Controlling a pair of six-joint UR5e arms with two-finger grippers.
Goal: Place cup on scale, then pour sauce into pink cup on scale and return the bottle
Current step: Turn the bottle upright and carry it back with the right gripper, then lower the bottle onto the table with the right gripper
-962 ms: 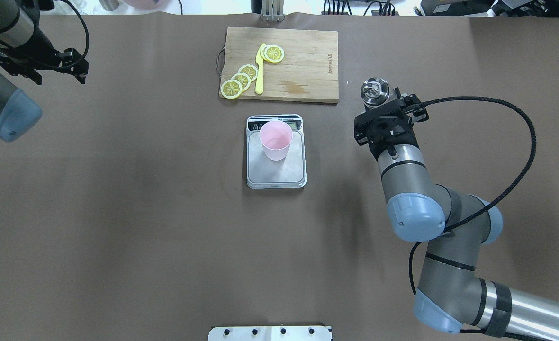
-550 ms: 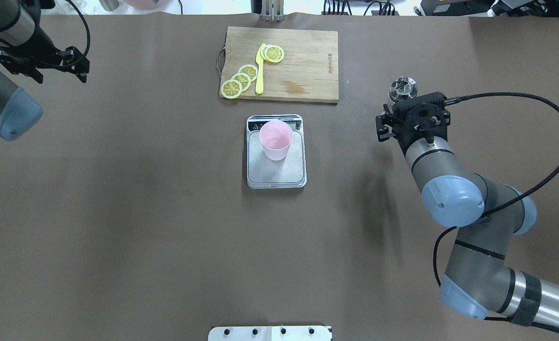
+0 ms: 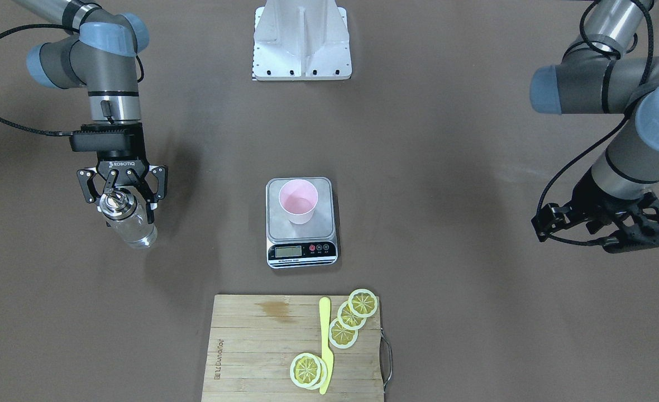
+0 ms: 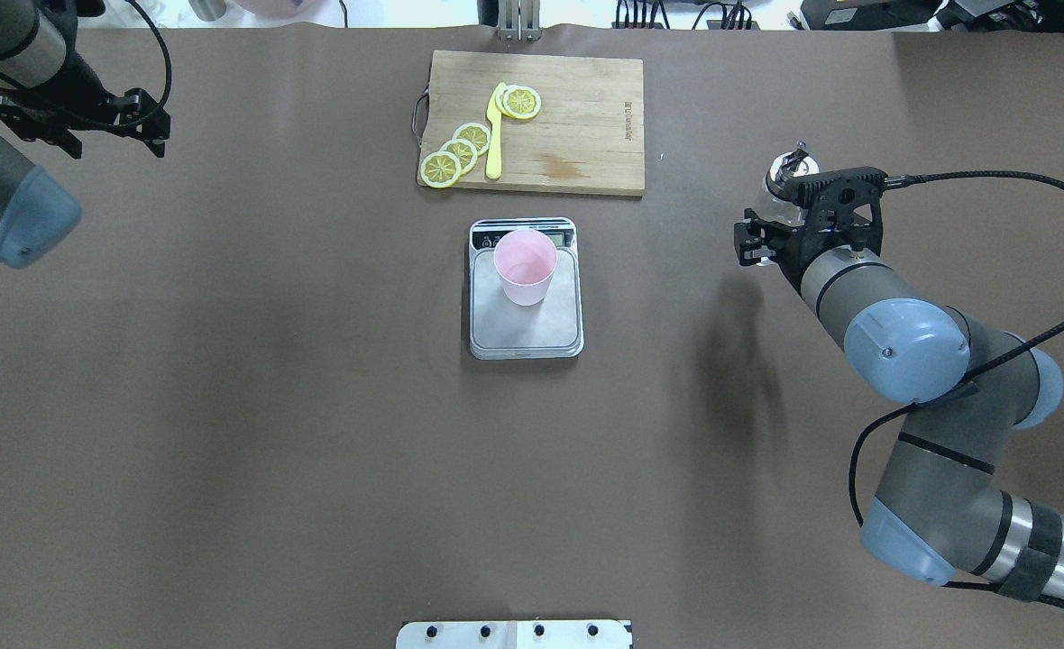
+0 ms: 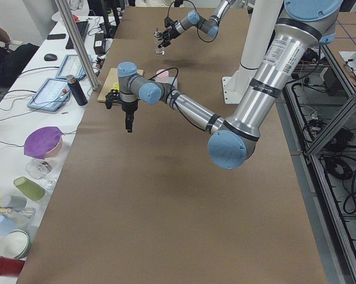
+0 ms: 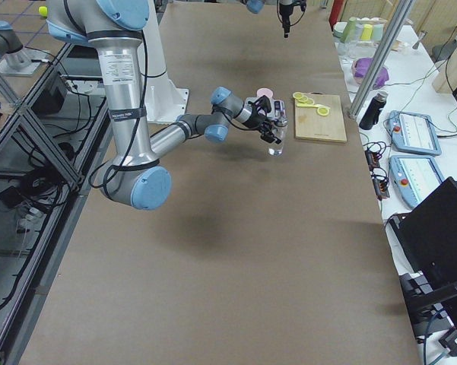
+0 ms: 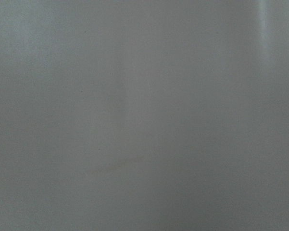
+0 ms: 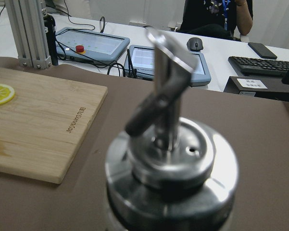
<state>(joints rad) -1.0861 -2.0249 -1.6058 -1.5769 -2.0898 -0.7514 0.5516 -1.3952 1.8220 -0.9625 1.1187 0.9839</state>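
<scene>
right gripper [image 3: 118,195]: clamped on the bottle [image 3: 133,228] up by the neck, one finger on each side, right under the metal pourer cap [image 8: 173,159]

bottle: upright with the spout pointing up. It's way over on the robot's right side of the table [image 3: 447,167], well apart from the scale [image 3: 328,223]. None of the views really show whether its base touches the table or hangs just above it.

sauce [image 3: 137,234]: clear stuff visible through the glass body of the bottle. The level is too hard to make out.

cup [image 3: 299,202]: pink and upright on the scale's steel platform, mouth up. It's narrower than the platform, so bare steel shows around it. Can't tell if there's any liquid in it.

scale: roughly mid-table, with the display strip and buttons on the side facing away from the robot, toward the cutting board [image 3: 251,346]

left gripper [image 5: 128,125]: far out on the robot's left, pointing down over bare table. The fingers are wide open with nothing between them.

left wrist cam: just a flat grey blur

cutting board: past the scale on the operators' side, with lemon slices [image 3: 363,302] and a yellow knife [image 3: 325,340] lying on it
</scene>
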